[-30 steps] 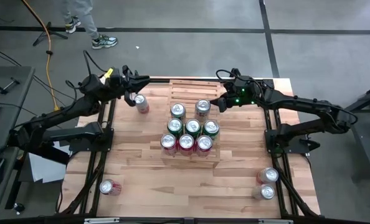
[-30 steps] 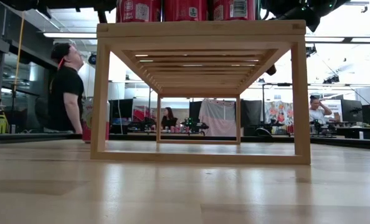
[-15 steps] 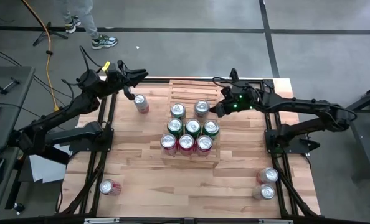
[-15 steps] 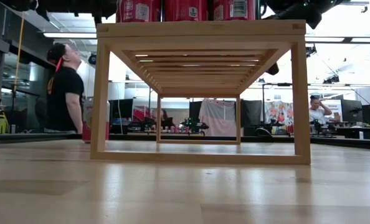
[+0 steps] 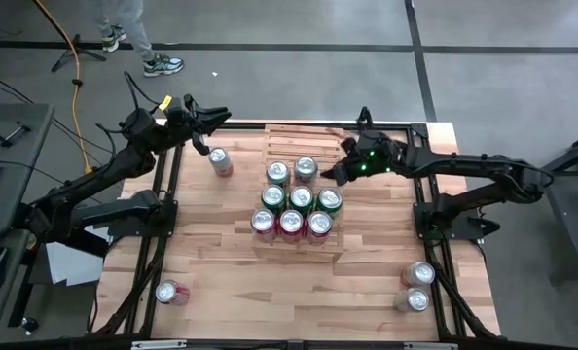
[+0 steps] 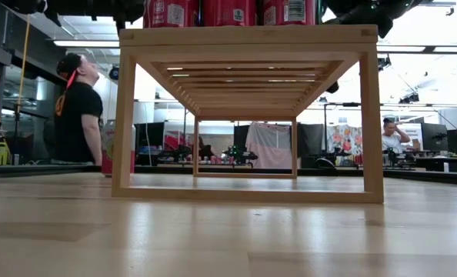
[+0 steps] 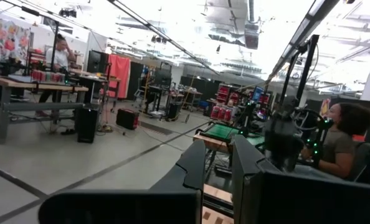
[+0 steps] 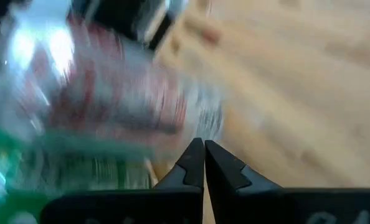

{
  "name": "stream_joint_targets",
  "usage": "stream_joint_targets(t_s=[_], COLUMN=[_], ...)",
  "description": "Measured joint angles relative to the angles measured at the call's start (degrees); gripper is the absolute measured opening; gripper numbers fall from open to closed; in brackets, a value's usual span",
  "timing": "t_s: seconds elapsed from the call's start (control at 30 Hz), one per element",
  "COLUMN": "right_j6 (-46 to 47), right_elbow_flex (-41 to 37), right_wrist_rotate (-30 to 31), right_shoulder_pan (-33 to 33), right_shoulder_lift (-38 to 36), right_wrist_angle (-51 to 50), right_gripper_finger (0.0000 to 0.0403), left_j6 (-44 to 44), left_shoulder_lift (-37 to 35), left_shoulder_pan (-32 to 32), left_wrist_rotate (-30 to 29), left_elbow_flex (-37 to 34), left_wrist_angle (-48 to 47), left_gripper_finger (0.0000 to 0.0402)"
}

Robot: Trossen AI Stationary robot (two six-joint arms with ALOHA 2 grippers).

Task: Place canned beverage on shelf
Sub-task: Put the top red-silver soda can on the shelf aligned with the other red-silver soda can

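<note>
The pale slatted shelf (image 5: 299,136) stands in the middle of the table and carries several upright cans (image 5: 290,223) in three rows. In the far row a silver-topped can (image 5: 306,169) stands next to another one (image 5: 277,173). My right gripper (image 5: 329,175) is shut, with its tips at that can's right side. The right wrist view shows the can (image 8: 123,93) blurred just ahead of the closed tips (image 8: 204,144). My left gripper (image 5: 222,117) hangs shut over the table's far left corner, touching nothing. My right gripper pushes the far-row can with the tips of its shut fingers (image 8: 194,155), set against the can's side wall (image 8: 188,121) on the side toward the table's right. The fingers come from the right, slanting slightly down. The can stands upright on the shelf's slats.
A loose can (image 5: 220,161) stands on the tabletop left of the shelf, and another (image 5: 171,292) stands at the near left. Two more cans (image 5: 417,275) (image 5: 416,300) sit at the near right. The low view shows the shelf's front frame (image 6: 248,35) and people in the room beyond.
My right gripper, staying shut, has moved toward the table's left and slid the far-row can along the shelf. The can stays upright and now stands close beside its neighbour.
</note>
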Motion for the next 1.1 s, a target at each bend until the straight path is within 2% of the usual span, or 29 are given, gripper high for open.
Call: stream_joint_targets(t_s=[0.13, 0.3, 0.43, 0.8, 1.0, 1.1], right_j6=[0.45, 3.63, 5.88, 8.18, 7.27, 3.18], right_elbow_flex=[0.0, 0.09, 0.04, 0.47, 8.28, 14.47], right_wrist_rotate=[1.99, 0.21, -3.8, -3.03, -3.14, -3.72], right_shoulder_pan=[-3.37, -6.75, -6.18, -5.3, -6.06, -5.96], right_shoulder_lift=[-1.16, 0.55, 3.8, 9.61, 15.24, 18.08], right_wrist_angle=[0.94, 6.54, 11.98, 19.98, 19.58, 13.5], right_gripper_finger=[0.0, 0.0, 0.0, 0.0, 0.0, 0.0], left_j6=[-0.88, -1.27, -1.99, -4.46, -4.49, -4.55], left_shoulder_lift=[0.0, 0.0, 0.0, 0.0, 0.0, 0.0], left_shoulder_pan=[0.0, 0.0, -0.01, -0.09, -0.09, -0.09], left_wrist_rotate=[0.02, 0.02, -0.01, -0.12, -0.14, -0.13], left_elbow_flex=[-0.02, -0.02, -0.04, -0.06, -0.07, -0.07], left_wrist_angle=[0.0, -0.01, 0.02, 0.02, 0.02, 0.02], left_gripper_finger=[0.0, 0.0, 0.0, 0.0, 0.0, 0.0])
